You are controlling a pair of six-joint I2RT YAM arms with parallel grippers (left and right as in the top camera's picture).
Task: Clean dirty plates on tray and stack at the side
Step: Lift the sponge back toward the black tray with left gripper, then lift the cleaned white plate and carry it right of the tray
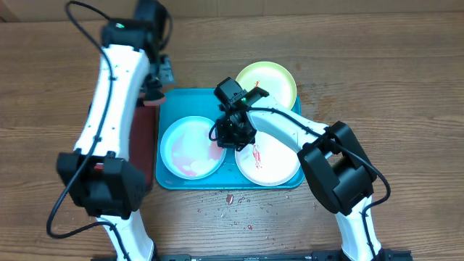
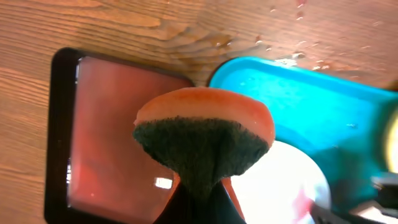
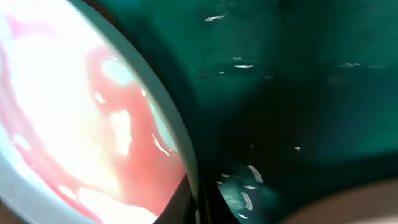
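One lime green plate (image 1: 266,83) has a red smear and lies at the tray's (image 1: 192,101) 1 o'clock corner. Two more stay smeared red inside it: the light blue plate (image 1: 190,147) at 9 o'clock and the cream plate (image 1: 270,161) at 4 o'clock. The left gripper (image 2: 199,202) clenches a sponge (image 2: 205,134). The right gripper (image 1: 230,136) seems to pinch the light blue plate's rim. No stack yet.

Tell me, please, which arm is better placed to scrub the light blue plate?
Probably left. The left gripper is shut on the sponge, beside the tray near the light blue plate; the right gripper carries no sponge and seems pinched on that plate's rim.
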